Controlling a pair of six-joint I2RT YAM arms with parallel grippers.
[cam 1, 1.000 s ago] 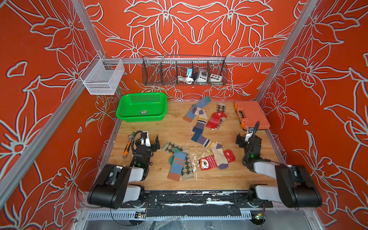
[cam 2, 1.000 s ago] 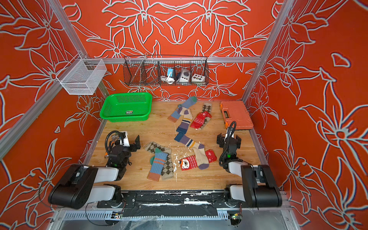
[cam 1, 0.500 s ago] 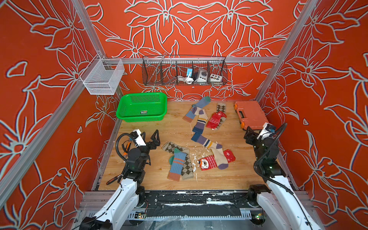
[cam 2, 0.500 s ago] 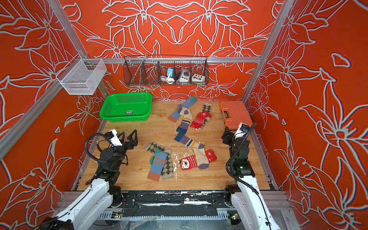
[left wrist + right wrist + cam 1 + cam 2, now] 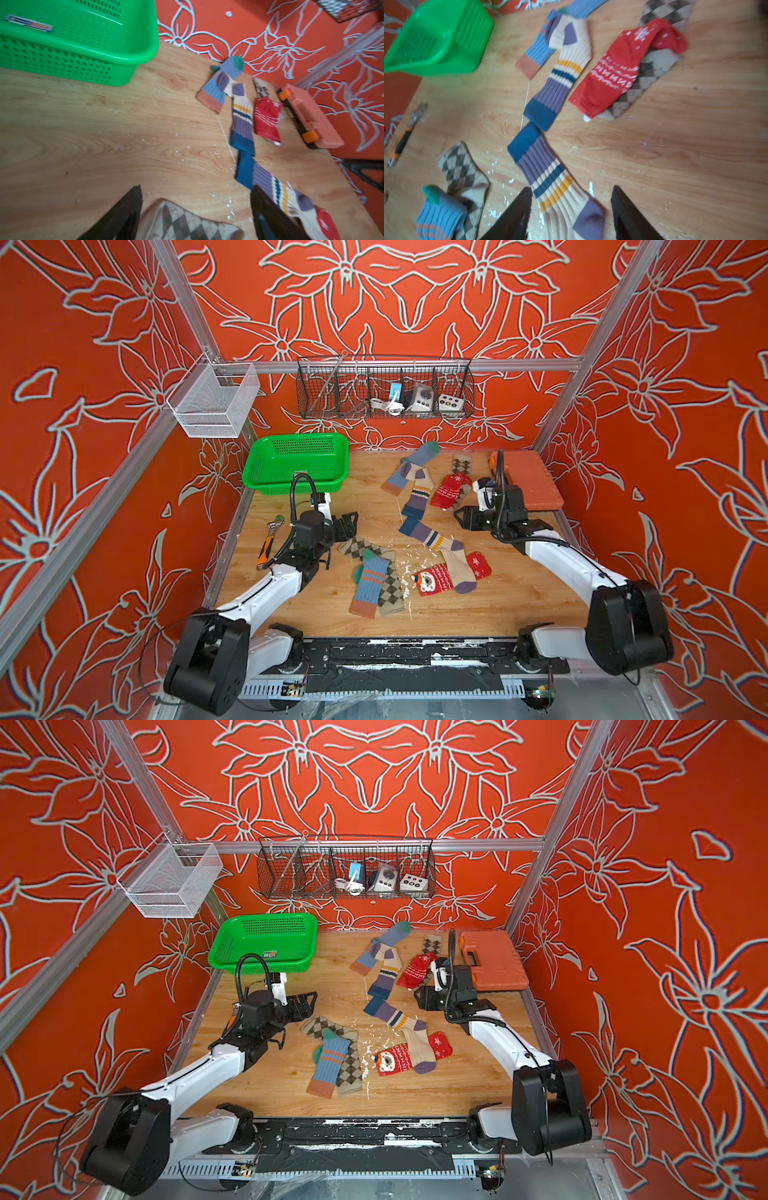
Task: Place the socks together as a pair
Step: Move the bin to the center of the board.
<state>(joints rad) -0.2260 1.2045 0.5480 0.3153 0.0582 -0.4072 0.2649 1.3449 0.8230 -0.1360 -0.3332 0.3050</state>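
Both spread: argyle sock (image 5: 359, 548) at left gripper's (image 5: 354, 526) five o'clock, striped sock (image 5: 434, 540) at right gripper's (image 5: 458, 517) eight o'clock.

Left pincer (image 5: 350, 526) by argyle sock (image 5: 357, 549); right pincer (image 5: 462, 518), seemingly empty, near striped sock (image 5: 432, 537).

Orange-red walls (image 5: 415, 294) are carrying a pale grey-white outline pattern of large flowers. Across the light wood-grain tabletop (image 5: 519, 593), the beige socks (image 5: 417, 495) are showing purple, navy and yellow stripes. The blue socks (image 5: 370, 587) are showing orange stripes, orange cuffs and green toes. The olive-tan socks (image 5: 392, 587) are wearing brown argyle diamonds, and the red socks (image 5: 449, 491) are displaying white snowflakes. The perforated basket (image 5: 270, 483) is glowing bright green, the toolbox (image 5: 528, 481) orange, the wrench (image 5: 269, 541) silver with an orange-and-black handle.
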